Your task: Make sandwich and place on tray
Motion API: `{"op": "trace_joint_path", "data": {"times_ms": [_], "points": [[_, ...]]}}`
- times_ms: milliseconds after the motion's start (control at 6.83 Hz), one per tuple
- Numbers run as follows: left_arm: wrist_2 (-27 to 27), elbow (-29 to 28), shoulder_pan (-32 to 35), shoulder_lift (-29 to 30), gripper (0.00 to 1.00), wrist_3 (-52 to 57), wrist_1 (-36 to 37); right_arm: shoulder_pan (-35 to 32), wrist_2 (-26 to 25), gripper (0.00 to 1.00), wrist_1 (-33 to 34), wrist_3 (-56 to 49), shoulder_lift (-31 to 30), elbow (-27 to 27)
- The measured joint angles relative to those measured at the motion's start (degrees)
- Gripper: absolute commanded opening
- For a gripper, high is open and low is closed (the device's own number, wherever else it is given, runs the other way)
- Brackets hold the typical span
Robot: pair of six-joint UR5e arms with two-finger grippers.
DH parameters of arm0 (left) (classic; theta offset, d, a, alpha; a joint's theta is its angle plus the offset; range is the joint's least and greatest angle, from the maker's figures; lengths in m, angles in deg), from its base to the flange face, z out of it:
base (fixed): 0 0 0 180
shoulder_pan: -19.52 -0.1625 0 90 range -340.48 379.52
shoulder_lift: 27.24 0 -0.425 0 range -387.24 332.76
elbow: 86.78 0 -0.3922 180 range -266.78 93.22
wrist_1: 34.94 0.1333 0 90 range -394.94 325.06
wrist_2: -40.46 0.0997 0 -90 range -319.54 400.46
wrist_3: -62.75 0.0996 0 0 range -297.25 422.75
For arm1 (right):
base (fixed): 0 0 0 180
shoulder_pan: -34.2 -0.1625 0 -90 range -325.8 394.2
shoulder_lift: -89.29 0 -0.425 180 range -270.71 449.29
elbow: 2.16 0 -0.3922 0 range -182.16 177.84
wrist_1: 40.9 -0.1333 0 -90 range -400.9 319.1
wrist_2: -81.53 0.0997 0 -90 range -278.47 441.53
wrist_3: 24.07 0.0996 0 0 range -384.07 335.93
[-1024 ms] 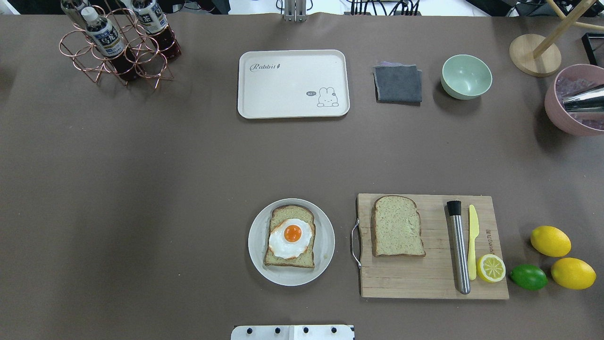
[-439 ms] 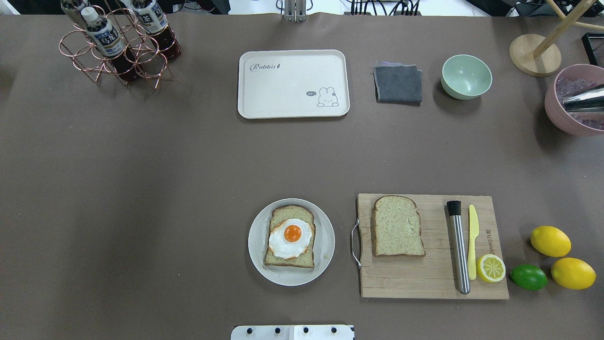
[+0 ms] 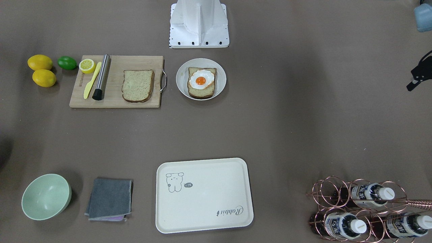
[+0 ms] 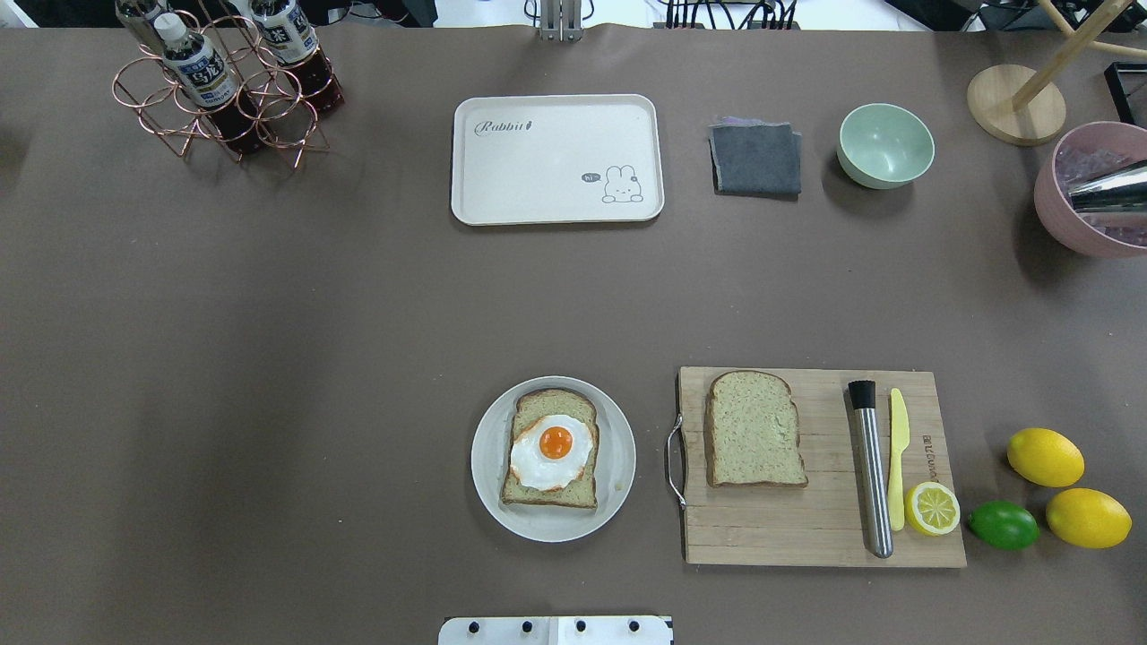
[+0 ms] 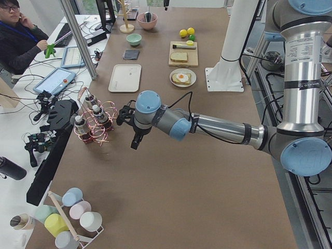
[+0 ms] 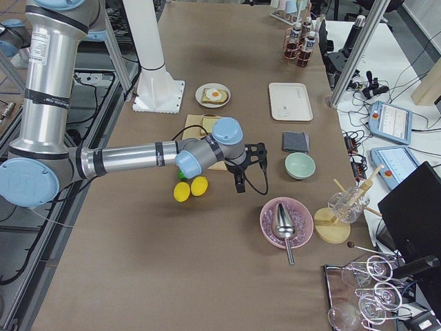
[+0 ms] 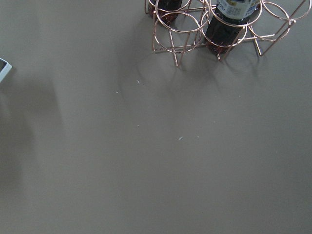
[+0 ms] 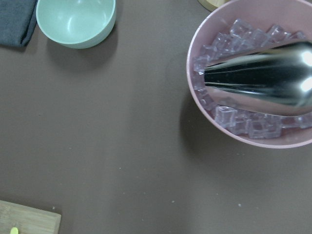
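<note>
Pointing down over bare tabletop, the left fingers hang just beside the copper bottle rack in the exterior left view. They stand wide apart and hold nothing. The tray lies well beyond them. In the exterior right view the right fingers hang near two lemons, with the green bowl and the pink ice bowl close by. Their gap is equally wide, and the tray lies well past them. The front-facing view shows the sandwich in two parts, far from either set of fingers: an egg-topped slice on the round plate and a plain slice on the cutting board just beside it. The overhead view agrees, with the tray well apart from both slices. The left wrist view looks down on bare tabletop with the rack's feet ahead. The right wrist view shows the ice bowl, a metal scoop resting in it, and the green bowl.
</note>
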Motion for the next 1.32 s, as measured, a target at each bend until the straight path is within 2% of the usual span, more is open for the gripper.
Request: {"op": "trace_joint_path", "data": {"times_ms": [146, 585, 1024, 1317], "points": [[1.7, 1.2, -4.7, 0.5, 0.99, -7.9, -3.3, 4.7, -2.4, 0.99, -2.5, 6.5, 1.5, 0.0], [5.1, 2.9, -18.4, 4.3, 0.98, -26.5, -12.4, 19.3, -8.7, 0.99, -3.6, 21.9, 7.1, -1.8], [15.3, 4.3, -32.8, 10.7, 0.98, -39.9, -13.4, 30.5, -13.9, 0.99, -3.5, 32.0, 9.6, -6.1], [18.9, 4.6, -37.3, 12.3, 0.98, -41.7, -13.3, 34.3, -16.9, 0.96, -3.7, 34.2, 10.8, -5.1]]}}
